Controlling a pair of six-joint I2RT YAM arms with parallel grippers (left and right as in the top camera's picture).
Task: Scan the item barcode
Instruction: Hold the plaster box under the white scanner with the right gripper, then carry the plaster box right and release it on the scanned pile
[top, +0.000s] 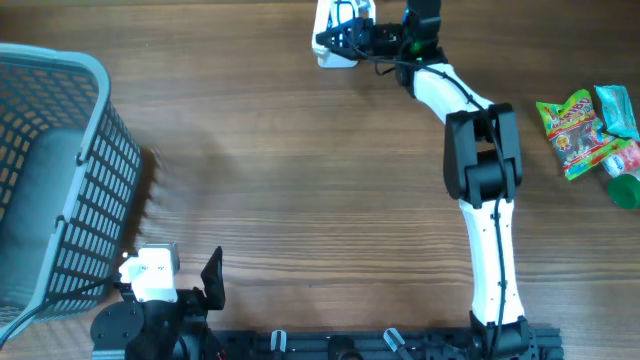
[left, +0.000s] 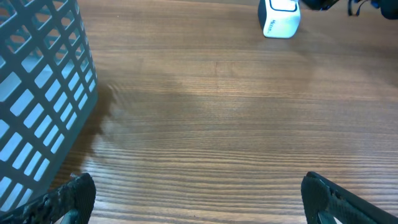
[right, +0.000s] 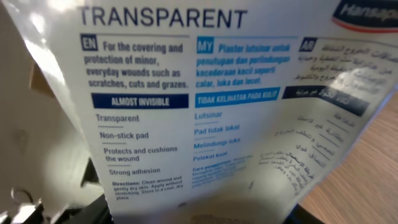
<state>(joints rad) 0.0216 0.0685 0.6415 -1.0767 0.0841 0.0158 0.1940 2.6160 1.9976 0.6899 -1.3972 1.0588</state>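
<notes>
The wooden surface (top: 300, 180) carries a grey mesh basket (top: 60, 170) at its left edge. The right arm (top: 480, 160) stretches from the near edge to the far side, elbow bent, its wrist turned left. The right claw (top: 345, 38) holds a white plaster pack (top: 328, 55) over the white scanner on the surface; the pack's printed back fills the right wrist view. The left arm (top: 150, 300) is folded low beside the basket, and the left claw (left: 199, 202) gapes wide, empty. Colourful snack packets (top: 583, 128) and a small green object (top: 624, 190) lie far right.
</notes>
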